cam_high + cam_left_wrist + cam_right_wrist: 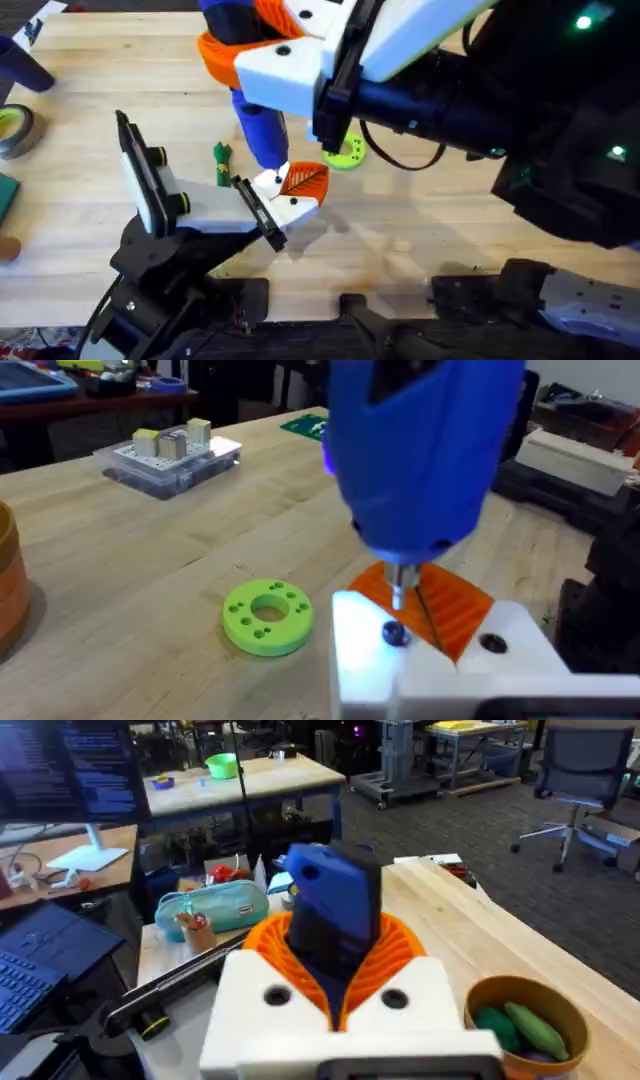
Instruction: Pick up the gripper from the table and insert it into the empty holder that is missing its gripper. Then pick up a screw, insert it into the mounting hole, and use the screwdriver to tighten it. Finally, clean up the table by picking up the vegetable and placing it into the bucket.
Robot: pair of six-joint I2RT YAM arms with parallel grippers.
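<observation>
Holding green vegetables [520,1025], the bucket [490,995] stands upright

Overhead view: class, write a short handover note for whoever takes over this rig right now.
Right gripper: shut on the blue screwdriver, held upright with its bit just above the screw.
Left gripper: low over the table under the screwdriver; open or shut is unclear.
Things: the screw sits in the white and orange gripper piece. Green vegetable lies in the bucket.
Done: piece apparently seated, screw placed.
Left: finish tightening, put the screwdriver down, check the small green item on the table.
</observation>
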